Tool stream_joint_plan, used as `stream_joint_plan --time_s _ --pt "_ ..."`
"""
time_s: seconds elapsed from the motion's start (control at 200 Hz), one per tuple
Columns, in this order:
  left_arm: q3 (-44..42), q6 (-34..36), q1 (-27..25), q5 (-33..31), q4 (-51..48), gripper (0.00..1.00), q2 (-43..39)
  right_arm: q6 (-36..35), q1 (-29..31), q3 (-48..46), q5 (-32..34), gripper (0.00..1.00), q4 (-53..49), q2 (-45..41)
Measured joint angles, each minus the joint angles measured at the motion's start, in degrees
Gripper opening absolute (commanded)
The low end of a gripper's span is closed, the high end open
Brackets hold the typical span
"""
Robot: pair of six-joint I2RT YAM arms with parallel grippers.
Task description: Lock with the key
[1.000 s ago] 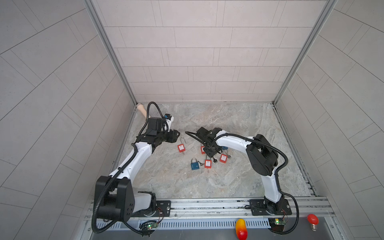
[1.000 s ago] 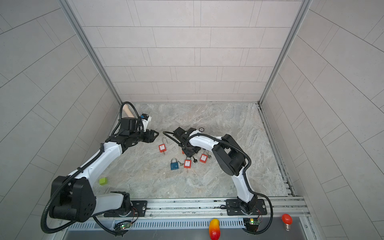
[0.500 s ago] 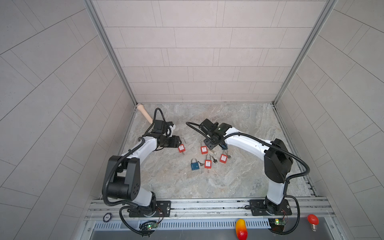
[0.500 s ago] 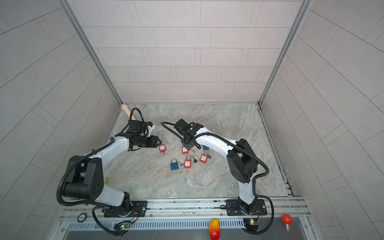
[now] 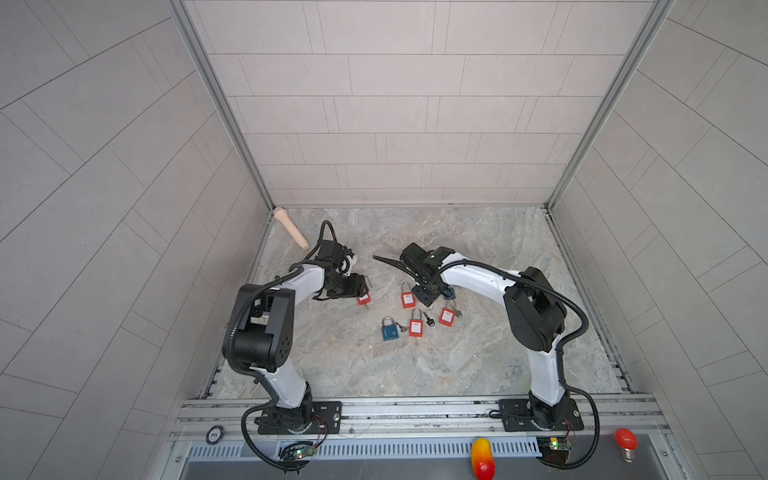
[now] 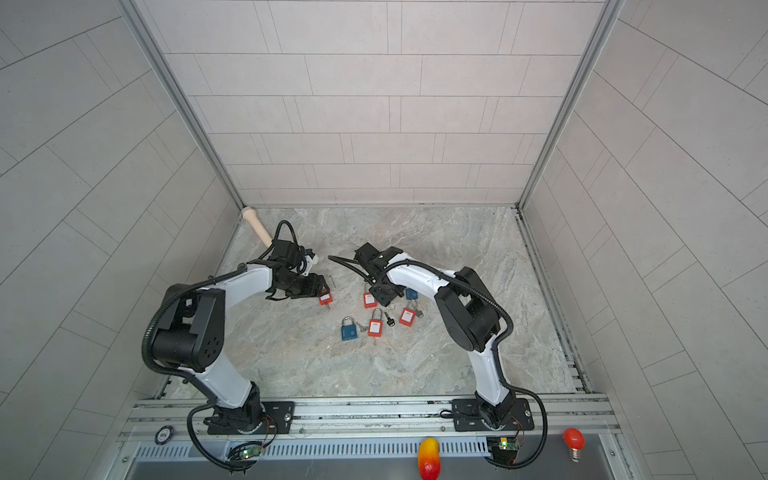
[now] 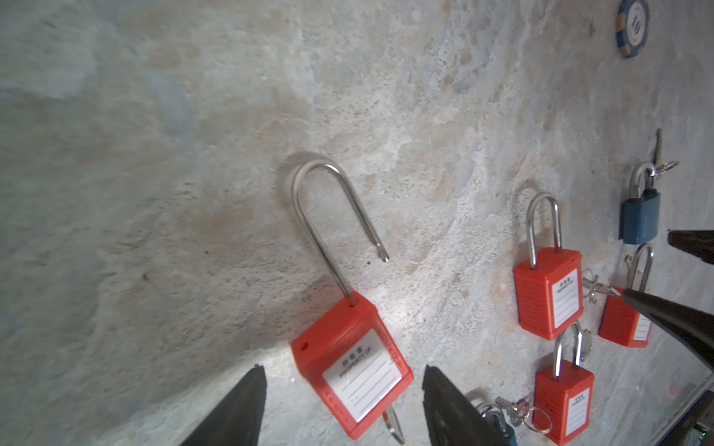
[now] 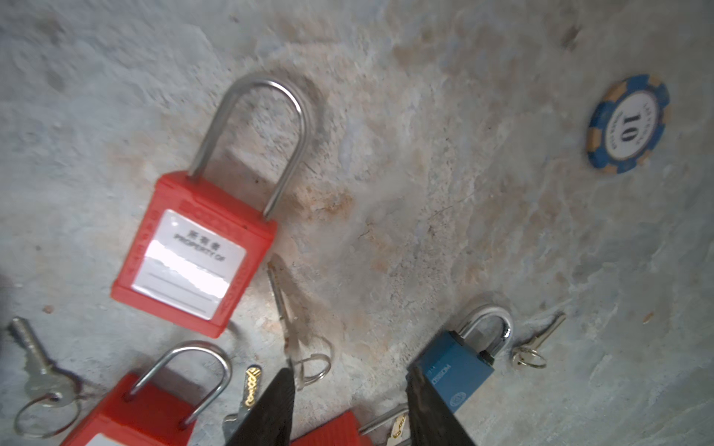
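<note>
**Four cameras, one stone floor [image 5: 478, 249]: two overhead, two on the wrists.**

Your top views hang high above the front rail [image 5: 415, 409], side by side, tilted down toward the back wall [image 5: 407, 124]. They sit far enough out to hold the left arm [image 5: 266, 324], the right arm [image 5: 536, 316] and the whole floor, and they share nearly everything. Your left wrist camera rides low and close, looking across the floor past the left gripper [image 7: 344, 367]. Your right wrist camera does likewise past the right gripper [image 8: 347, 370], closer still. The wrist views overlap on the blue padlock [image 7: 639, 220] and the blue chip [image 8: 628, 123]. The left wrist view also catches the right gripper's fingertips [image 7: 676, 320] at its edge.
</note>
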Motion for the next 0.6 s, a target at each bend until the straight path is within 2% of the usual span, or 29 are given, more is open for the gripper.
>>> stream_joint_plan --time_s 0.315,0.6 --pt "0.5 -2.9 -2.5 -0.6 0.2 0.69 2.2 -2.6 -4.0 0.7 -2.8 0.45 -1.0 3.4" --pt "-1.4 -8.0 -3.1 0.1 3.5 0.64 1.4 -5.3 -5.0 0.9 -5.1 0.43 -0.2 2.4"
